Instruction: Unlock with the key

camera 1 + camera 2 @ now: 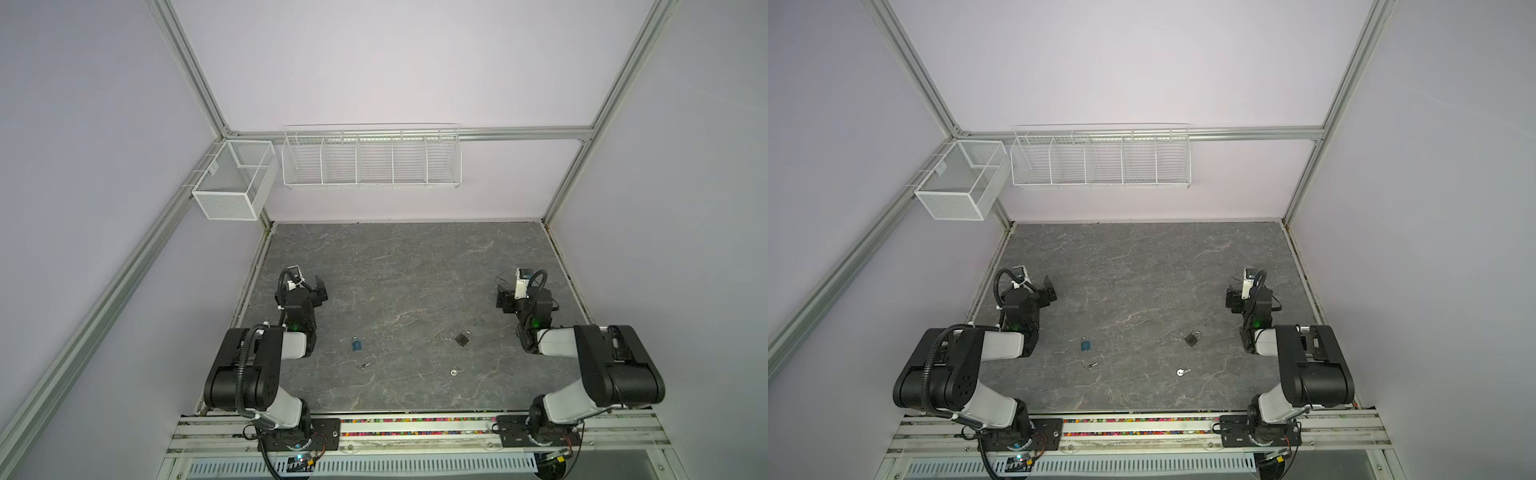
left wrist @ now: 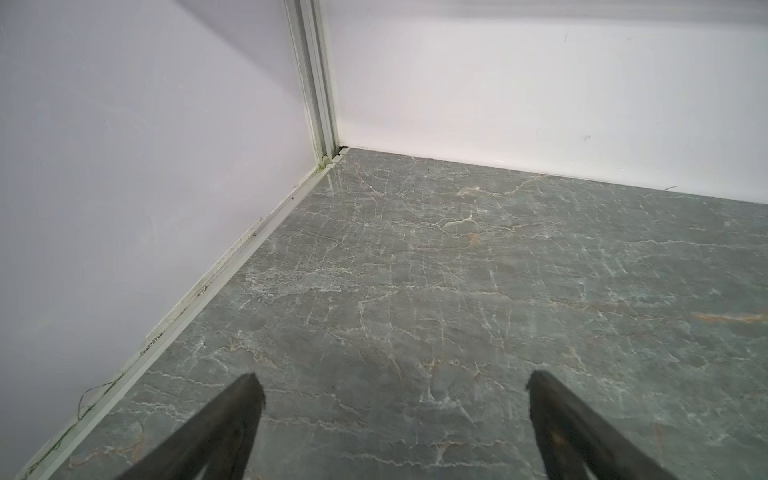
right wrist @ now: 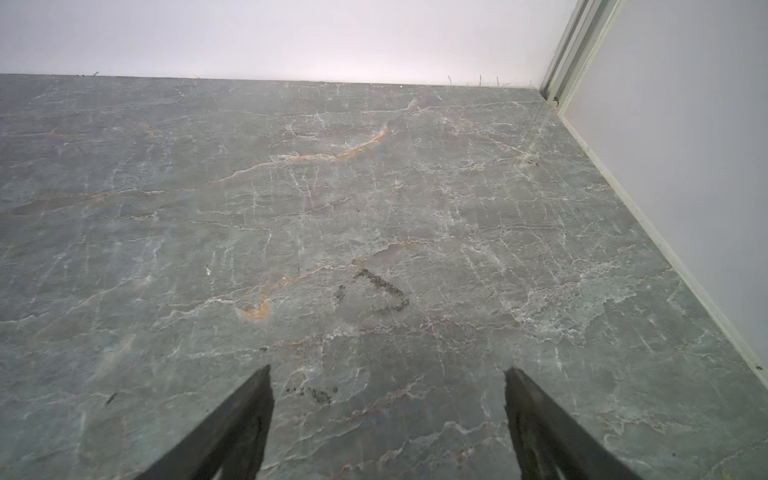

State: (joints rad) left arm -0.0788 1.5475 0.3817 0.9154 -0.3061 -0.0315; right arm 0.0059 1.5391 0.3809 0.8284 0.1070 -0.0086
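Small key [image 1: 364,366] and silver key [image 1: 454,372] are laid near blue padlock [image 1: 356,344] and dark padlock [image 1: 463,338], probably for easy pairing, while left gripper [image 2: 392,386] and right gripper [image 3: 388,382] are held spread, empty.

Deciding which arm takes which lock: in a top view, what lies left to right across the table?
From the left: left gripper → blue padlock → dark padlock → right gripper. Left out, overlapping the padlocks sideways: small key, silver key.

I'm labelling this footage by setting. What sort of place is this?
Probably a lab robot test cell: two arms mounted on a rail, plain walls in an aluminium frame, wire baskets hung above the table.
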